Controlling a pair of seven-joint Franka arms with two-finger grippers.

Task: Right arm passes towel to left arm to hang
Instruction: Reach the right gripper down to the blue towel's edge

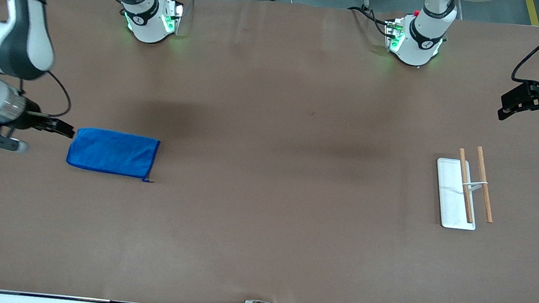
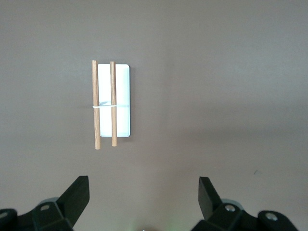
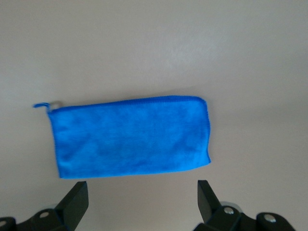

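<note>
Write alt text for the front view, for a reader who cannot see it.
A folded blue towel lies flat on the brown table toward the right arm's end, with the right gripper open beside its short edge, not holding it. At the left arm's end, the left gripper hangs open above the table, near a white rack with two wooden rods.

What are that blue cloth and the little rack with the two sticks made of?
The towel looks like soft microfibre: matte, fuzzy surface, stitched edge, small corner loop. The rack's two rods look like bare wood, tan and unvarnished. Its white base is smooth, probably plastic or painted metal; I can't tell which.
</note>
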